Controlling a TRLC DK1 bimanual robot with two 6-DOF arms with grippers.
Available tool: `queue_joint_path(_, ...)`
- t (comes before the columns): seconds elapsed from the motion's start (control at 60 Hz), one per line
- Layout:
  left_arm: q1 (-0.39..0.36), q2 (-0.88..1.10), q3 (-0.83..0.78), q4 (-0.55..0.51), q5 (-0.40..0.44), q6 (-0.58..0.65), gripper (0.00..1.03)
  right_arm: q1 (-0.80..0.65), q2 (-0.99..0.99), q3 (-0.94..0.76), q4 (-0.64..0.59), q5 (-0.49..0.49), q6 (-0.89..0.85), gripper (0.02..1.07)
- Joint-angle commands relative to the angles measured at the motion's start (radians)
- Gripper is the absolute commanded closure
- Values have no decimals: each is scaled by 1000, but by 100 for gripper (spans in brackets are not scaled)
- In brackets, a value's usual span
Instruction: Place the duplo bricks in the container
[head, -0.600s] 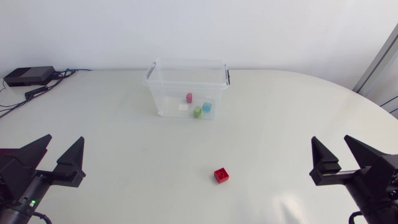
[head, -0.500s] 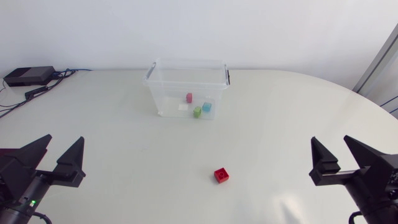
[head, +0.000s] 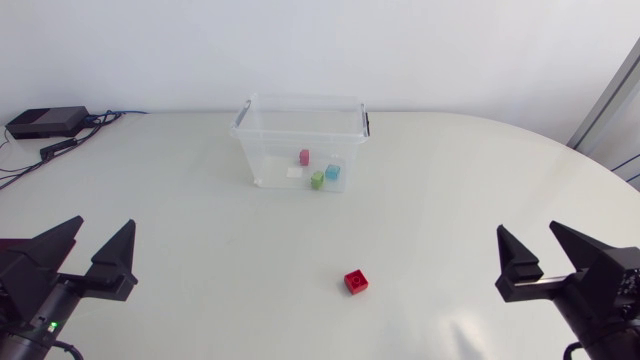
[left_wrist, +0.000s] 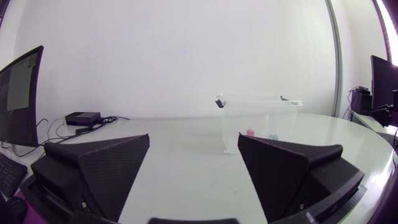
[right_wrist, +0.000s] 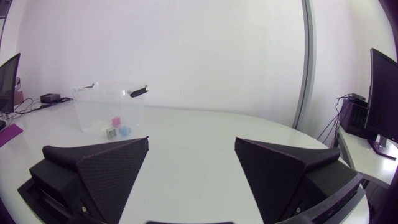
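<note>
White and smooth, the table (head: 200, 230) gives a matte surface with a soft shine, and everything on it can be placed from the container (head: 300, 133).

On the side of the container nearest to the arms, well apart from it, the two claws hang over the table. The left claw (head: 106, 220) and the right claw (head: 526, 225) both have their fingers spread wide, and nothing is between them. The fingers are broad black wedges with a fine rough texture.

Between the claws and the container, closer to the claws, lies the one loose red brick (head: 355, 282). It sits in front of the container and a little toward the right arm's side. The right claw is clearly nearer to it than the left one, so the judgement is that the right arm should take it. From that claw the brick lies inward, toward the middle of the table. It is a small, almost square block of hard glossy plastic with studs on top, so it shows no real long axis. It is turned slightly against the container's front wall, so the fingers may need to turn to meet two flat sides.

The container is a clear plastic box without lid. Inside it are a pink brick (head: 304, 157), a green brick (head: 317, 179), a blue brick (head: 333, 172) and a flat white piece (head: 294, 172).

Far to the left arm's side of the container, a black box (head: 45, 122) with cables rests.
</note>
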Motion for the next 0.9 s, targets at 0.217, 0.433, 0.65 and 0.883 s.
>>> queue_joint_path(0.217,-3,-11,-17,12,10,11,4,107,233,212,-159,-13,-26,7)
queue_joint_path(0.433,-3,-11,-17,12,10,11,4,254,569,370,-263,-11,46,7)
queue_joint_path(0.65,-3,-11,-17,12,10,11,4,390,850,489,-304,12,118,7)
queue_joint_path(0.883,-3,-11,-18,12,10,11,4,559,1060,567,-313,88,170,7)
